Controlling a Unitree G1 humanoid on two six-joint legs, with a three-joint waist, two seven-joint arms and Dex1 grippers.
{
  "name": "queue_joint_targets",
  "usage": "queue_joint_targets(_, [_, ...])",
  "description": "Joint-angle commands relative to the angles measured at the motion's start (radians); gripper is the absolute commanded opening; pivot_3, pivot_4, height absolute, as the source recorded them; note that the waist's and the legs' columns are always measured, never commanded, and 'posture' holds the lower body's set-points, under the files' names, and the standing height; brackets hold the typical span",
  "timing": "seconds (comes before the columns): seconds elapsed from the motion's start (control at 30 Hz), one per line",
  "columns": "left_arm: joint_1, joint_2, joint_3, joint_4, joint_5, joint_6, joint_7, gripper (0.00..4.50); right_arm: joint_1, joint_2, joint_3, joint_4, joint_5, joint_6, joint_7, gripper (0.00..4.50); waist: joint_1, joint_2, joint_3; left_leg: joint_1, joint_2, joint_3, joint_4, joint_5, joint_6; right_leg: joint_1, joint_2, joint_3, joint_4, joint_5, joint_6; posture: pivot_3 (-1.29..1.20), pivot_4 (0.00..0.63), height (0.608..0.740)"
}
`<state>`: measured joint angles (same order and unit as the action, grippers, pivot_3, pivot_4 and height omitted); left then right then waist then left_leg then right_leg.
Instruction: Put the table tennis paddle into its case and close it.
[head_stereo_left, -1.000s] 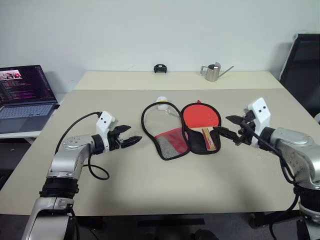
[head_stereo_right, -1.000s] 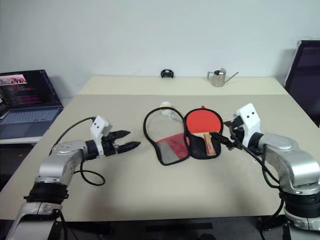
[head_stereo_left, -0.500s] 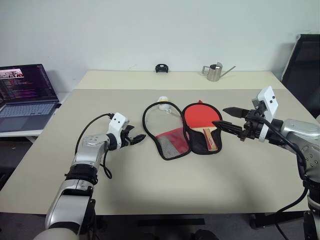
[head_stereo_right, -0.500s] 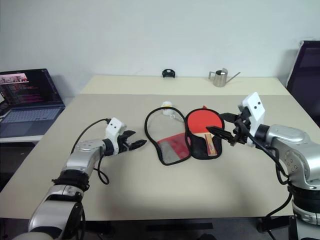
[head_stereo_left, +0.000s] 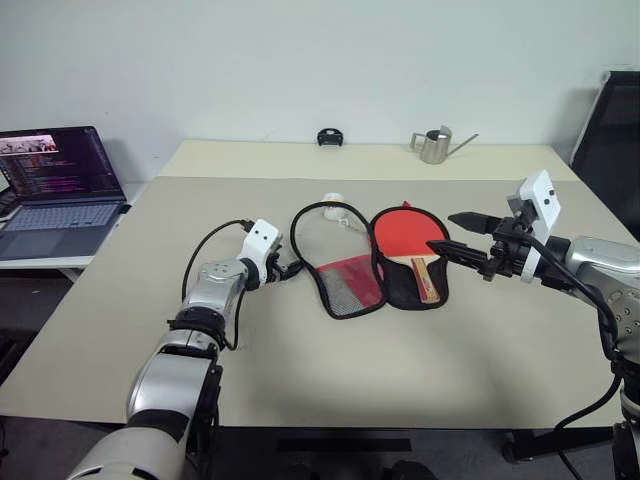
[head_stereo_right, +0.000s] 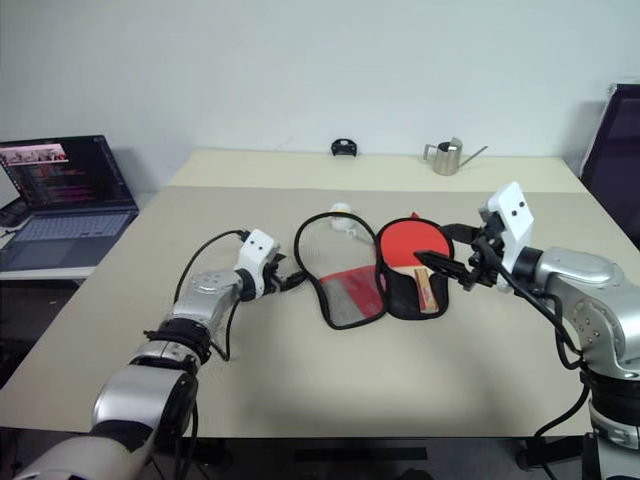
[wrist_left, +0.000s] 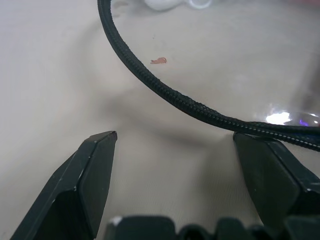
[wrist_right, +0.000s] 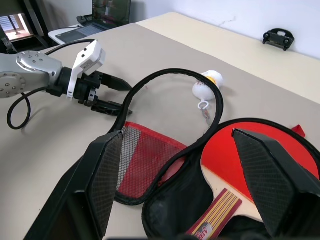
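We see a pale beige surface (head_stereo_left: 300, 400) with the case (head_stereo_left: 365, 262) lying unzipped and spread flat near its middle. One half of the case shows a red and black mesh lining, and its black zipper edge loops out in an open ring toward the far side. The table tennis paddle (head_stereo_left: 410, 235) lies on the other half of the case, its round red blade toward the far side and its striped handle pointing toward us.

Our left gripper (head_stereo_right: 290, 281) is low over the surface just beside the looping zipper edge, its two black fingers spread apart. In the left wrist view, the zipper edge crosses just ahead of the open fingers (wrist_left: 92, 175); we cannot tell whether they touch it.

Our right gripper (head_stereo_left: 457, 233) hovers just to the right of the paddle, raised off the surface, fingers spread and holding nothing.

A small white keychain figure (wrist_right: 207, 86) sits near the far end of the case. A laptop (head_stereo_left: 55, 190) stands open to the left, and a metal watering can (head_stereo_left: 435, 146) sits at the far edge.
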<state>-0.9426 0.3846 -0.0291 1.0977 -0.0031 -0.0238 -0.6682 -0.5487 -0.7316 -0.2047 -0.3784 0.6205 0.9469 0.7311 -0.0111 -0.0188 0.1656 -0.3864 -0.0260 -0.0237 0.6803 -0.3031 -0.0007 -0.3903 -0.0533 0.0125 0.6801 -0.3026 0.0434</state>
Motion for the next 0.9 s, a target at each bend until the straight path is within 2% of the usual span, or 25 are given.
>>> queue_joint_targets(0.03, [-0.044,-0.043,0.031,0.010,-0.030,-0.022,-0.017,4.08,-0.004,-0.013,-0.025,-0.022,0.014,-0.027,-0.007,3.78,0.005,0.000,0.000,0.000,0.000,0.000,0.000,0.000,0.000,0.000,0.000,0.000,0.000,0.000,0.000,0.00,0.150,0.740])
queue_joint_targets(0.13, [-0.075,-0.091,0.047,0.006,-0.051,-0.027,-0.056,4.08,-0.002,-0.020,-0.027,-0.022,0.017,-0.030,-0.002,3.78,0.009,0.000,0.000,-0.002,0.000,0.000,0.000,0.000,0.000,-0.001,0.000,-0.001,0.000,0.000,0.000,0.00,0.150,0.740])
queue_joint_targets(0.3, [-0.155,-0.174,0.054,0.008,-0.063,-0.026,-0.079,4.08,0.016,-0.065,-0.048,-0.012,0.027,-0.033,0.029,3.78,0.010,-0.001,0.000,-0.016,-0.001,0.000,0.004,0.002,-0.004,-0.015,0.000,-0.001,0.002,0.000,0.000,0.00,0.150,0.740])
queue_joint_targets(0.5, [-0.261,-0.287,0.060,0.077,-0.056,-0.042,-0.044,4.08,0.035,-0.106,-0.082,-0.011,0.043,-0.024,0.024,3.78,0.010,-0.001,0.000,-0.016,-0.001,0.001,0.003,0.002,-0.004,-0.015,0.000,0.000,0.001,0.000,0.000,0.00,0.150,0.740])
queue_joint_targets(0.63, [-0.338,-0.401,0.054,0.147,-0.037,-0.062,0.009,4.08,0.080,-0.134,-0.142,-0.040,0.056,0.010,-0.006,3.78,0.012,-0.002,0.000,-0.016,-0.001,0.001,0.003,0.002,-0.003,-0.015,0.000,0.000,0.001,0.000,0.000,0.00,0.150,0.740])
queue_joint_targets(0.77, [-0.355,-0.439,0.052,0.175,-0.018,-0.077,0.017,4.08,0.113,-0.137,-0.160,-0.064,0.059,0.025,-0.044,3.78,0.007,-0.002,0.000,-0.016,-0.001,0.002,0.003,0.002,-0.003,-0.015,0.000,0.001,0.002,0.000,0.000,0.00,0.150,0.740])
queue_joint_targets(0.9, [-0.355,-0.428,0.070,0.174,-0.024,-0.089,0.000,4.08,0.138,-0.125,-0.161,-0.073,0.057,0.034,-0.089,3.78,0.002,-0.002,0.000,-0.013,-0.001,0.003,0.001,0.003,-0.002,-0.015,0.001,0.002,0.004,0.000,0.000,0.00,0.150,0.740])
